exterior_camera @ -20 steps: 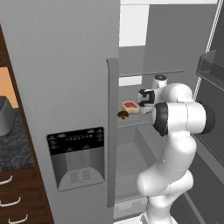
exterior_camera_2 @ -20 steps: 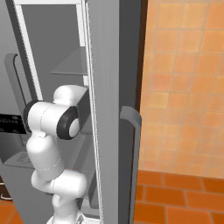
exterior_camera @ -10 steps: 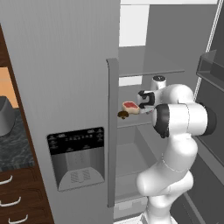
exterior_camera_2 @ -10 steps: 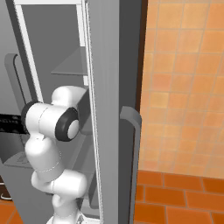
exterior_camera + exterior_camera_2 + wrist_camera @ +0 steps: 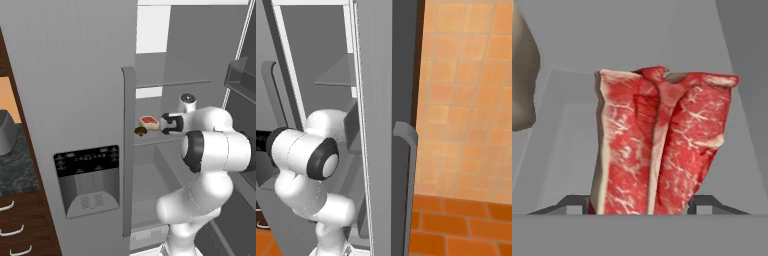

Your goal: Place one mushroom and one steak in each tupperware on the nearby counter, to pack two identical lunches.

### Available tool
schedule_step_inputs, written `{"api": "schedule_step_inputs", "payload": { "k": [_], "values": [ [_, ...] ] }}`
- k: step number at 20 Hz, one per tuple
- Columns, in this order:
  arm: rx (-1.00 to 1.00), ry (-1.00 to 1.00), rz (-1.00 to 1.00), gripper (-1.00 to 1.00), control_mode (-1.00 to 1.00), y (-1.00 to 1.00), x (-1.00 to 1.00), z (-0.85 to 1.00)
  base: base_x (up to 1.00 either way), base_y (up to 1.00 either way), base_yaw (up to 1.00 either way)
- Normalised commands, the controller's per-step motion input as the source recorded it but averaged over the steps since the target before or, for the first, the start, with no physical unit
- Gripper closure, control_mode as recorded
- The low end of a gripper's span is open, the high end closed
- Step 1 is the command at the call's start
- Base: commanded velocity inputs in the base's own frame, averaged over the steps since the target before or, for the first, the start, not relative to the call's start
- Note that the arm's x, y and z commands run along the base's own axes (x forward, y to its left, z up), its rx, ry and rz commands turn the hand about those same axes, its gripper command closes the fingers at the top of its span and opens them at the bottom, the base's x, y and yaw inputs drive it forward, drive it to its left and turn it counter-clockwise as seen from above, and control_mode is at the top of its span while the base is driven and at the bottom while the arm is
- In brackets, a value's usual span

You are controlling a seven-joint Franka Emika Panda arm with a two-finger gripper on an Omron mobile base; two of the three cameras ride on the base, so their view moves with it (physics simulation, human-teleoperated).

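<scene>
You've got the fridge door handle (image 5: 128, 150) upright at mid-frame, with a mushroom (image 5: 141, 131) on the shelf (image 5: 150, 140) just right of it. Your gripper (image 5: 643, 204) has its jaws partway closed, clamped on the steak (image 5: 659, 142), which rises between them at centre.

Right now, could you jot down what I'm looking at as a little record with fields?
place: open grey fridge, beside a dark speckled stone counter
arm: white arm reaching onto a fridge shelf
gripper: closed on the raw red steak
also on the shelf: small brown mushroom, beside the steak
stage: steak gripped, not yet out of the fridge
</scene>
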Motion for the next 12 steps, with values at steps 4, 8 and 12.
{"api": "schedule_step_inputs", "payload": {
  "k": [4, 8, 12],
  "values": [
    [0.00, -0.15, -0.03, 1.00, -1.00, 0.34, -0.74, 0.51, 0.00, 0.00, 0.00],
    [0.00, 0.00, -0.03, 1.00, -1.00, 0.22, -0.87, 0.66, 0.00, 0.00, 0.00],
    [0.00, 0.03, 0.00, 1.00, -1.00, 0.34, -0.97, 0.59, 0.00, 0.00, 0.00]
  ]
}}
